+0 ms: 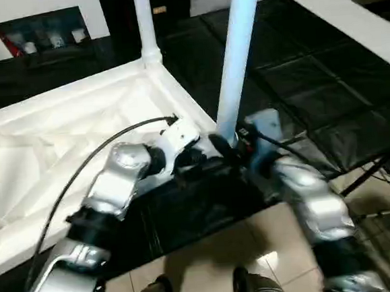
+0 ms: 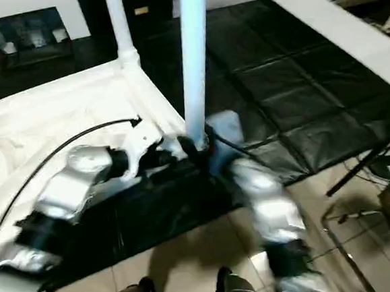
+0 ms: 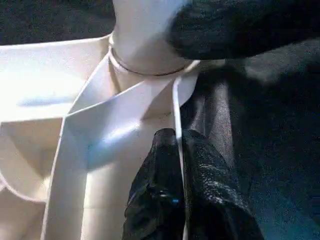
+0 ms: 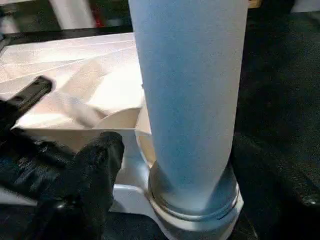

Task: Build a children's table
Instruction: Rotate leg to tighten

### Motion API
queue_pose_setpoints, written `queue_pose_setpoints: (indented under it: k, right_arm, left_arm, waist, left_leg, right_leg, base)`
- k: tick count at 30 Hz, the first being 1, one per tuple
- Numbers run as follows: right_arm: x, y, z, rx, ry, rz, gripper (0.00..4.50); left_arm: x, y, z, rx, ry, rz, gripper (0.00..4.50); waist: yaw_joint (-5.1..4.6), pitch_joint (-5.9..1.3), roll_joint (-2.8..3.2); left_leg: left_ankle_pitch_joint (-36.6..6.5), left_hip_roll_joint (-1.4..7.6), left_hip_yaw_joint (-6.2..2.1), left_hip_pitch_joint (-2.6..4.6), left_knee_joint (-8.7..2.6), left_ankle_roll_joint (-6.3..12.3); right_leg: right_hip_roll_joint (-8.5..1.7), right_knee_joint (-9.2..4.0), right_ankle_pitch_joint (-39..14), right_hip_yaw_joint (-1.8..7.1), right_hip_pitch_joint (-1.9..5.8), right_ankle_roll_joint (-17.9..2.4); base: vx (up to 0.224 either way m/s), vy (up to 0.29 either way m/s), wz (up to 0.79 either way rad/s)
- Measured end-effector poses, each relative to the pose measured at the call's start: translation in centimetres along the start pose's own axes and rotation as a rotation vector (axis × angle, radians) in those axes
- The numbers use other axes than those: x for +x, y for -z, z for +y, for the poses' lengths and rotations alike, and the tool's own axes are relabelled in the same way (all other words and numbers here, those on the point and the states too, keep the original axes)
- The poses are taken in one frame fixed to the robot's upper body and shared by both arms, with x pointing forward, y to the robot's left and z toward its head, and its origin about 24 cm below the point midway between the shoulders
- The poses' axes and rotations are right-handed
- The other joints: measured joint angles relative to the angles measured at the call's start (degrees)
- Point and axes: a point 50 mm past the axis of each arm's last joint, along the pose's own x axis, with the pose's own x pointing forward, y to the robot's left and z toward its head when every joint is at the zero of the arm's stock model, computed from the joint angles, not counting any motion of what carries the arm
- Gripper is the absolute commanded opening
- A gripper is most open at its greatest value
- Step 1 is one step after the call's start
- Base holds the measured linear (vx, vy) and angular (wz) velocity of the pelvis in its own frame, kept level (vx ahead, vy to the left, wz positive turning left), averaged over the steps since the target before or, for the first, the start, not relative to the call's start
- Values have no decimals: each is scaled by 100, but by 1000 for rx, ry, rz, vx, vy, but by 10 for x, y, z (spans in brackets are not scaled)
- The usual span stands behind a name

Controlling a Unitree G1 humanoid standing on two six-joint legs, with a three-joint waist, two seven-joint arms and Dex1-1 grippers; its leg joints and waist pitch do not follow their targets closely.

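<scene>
Up close, left gripper [image 3: 180,165] fingers clamped on tabletop rim [image 3: 176,107]; right gripper's [image 4: 125,165] spread untellable beside leg [image 4: 190,100].

upright legs [image 1: 236,55] (two) beside grippers [image 1: 217,148]

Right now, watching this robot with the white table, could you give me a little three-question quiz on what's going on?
1. True or false: the near leg stands upright in a corner socket of the table top.
2. How many legs are in view? A one, B two, C four.
3. Fill in: the left hand pinches the top's thin white ____.

Key: 1 true. 2 B: the near leg and a far leg. 3 rim.
</scene>
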Motion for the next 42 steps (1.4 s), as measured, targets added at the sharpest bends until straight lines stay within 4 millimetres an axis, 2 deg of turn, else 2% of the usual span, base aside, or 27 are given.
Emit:
queue_pose_setpoints:
  k: [2,4,5,7,10,12,17,18,23,24,27,29,42]
  right_arm:
    - [-10,-3,-4,-24,-87,11,400]
    - [-14,-4,-4,-35,-156,19,407]
    - [-18,-5,-6,-54,-206,40,418]
    - [-24,-5,-9,-76,-256,68,433]
    - [-30,-11,-14,-119,-367,107,433]
    - [-31,-17,-17,-139,-427,112,433]
    - [-30,-14,-16,-156,-572,167,433]
    - [-30,-14,-16,-161,-598,182,408]
    - [-29,-14,-16,-162,-678,212,386]
    - [-28,-14,-17,-161,-692,219,358]
    - [-28,-15,-16,-161,-721,223,348]
    - [-27,-13,-15,-157,-747,233,320]
    - [-28,-13,-15,-149,-807,256,220]
  left_arm:
    - [-6,2,-2,34,54,-6,0]
    - [-11,3,-2,56,97,-9,0]
    - [-15,4,-3,77,133,-14,0]
    - [-19,5,-4,97,171,-17,0]
    - [-27,7,-4,115,236,-13,0]
    - [-31,8,-5,126,284,-13,0]
    - [-32,11,-10,162,398,6,0]
    - [-31,11,-11,171,415,10,0]
    - [-29,11,-12,195,446,16,0]
    - [-29,11,-11,200,448,16,0]
    - [-28,11,-11,208,450,16,0]
    - [-29,11,-11,209,457,17,0]
    - [-28,11,-10,224,472,21,0]
  waist:
    - [61,-3,-1]
    - [97,-6,-3]
    - [155,-8,-1]
    - [207,-8,0]
    - [208,-10,-4]
    - [217,-12,-7]
    - [233,-11,-9]
    - [231,-11,-10]
    - [225,-11,-46]
    - [224,-12,-58]
    - [229,-19,-70]
    - [230,-25,-79]
    - [279,-47,-113]
  left_leg:
    - [0,6,11,2,1,-2]
    - [0,14,41,-2,1,-2]
    - [0,29,72,-13,-6,-1]
    - [8,45,81,-21,-4,15]
    - [-1,59,89,-53,5,18]
    - [-14,66,90,-108,60,28]
    - [-39,72,92,-118,160,24]
    - [-40,71,97,-120,170,22]
    - [-50,69,123,-122,197,0]
    - [-50,69,126,-123,203,1]
    - [-48,68,126,-124,204,4]
    - [-47,69,126,-123,204,5]
    - [-38,74,126,-124,214,19]
  right_leg:
    - [4,30,96,13,-7,7]
    - [6,112,110,44,-36,19]
    - [6,150,82,47,-68,54]
    - [14,194,39,46,-94,57]
    - [24,216,18,40,-137,35]
    - [23,262,9,40,-187,21]
    - [12,290,19,47,-167,-16]
    - [12,290,26,55,-163,-28]
    - [12,289,29,92,-155,-30]
    - [12,289,30,96,-154,-32]
    - [11,291,42,97,-153,-44]
    - [12,296,54,96,-153,-44]
    - [12,314,53,91,-157,-43]
  base:
    - [77,-41,8]
    - [71,-56,13]
    - [68,-57,9]
    - [68,-51,4]
    - [35,-20,-1]
    - [0,0,0]
    - [0,0,0]
    - [0,0,0]
    - [0,0,0]
    - [0,0,0]
    - [0,0,0]
    - [0,0,0]
    - [0,0,0]
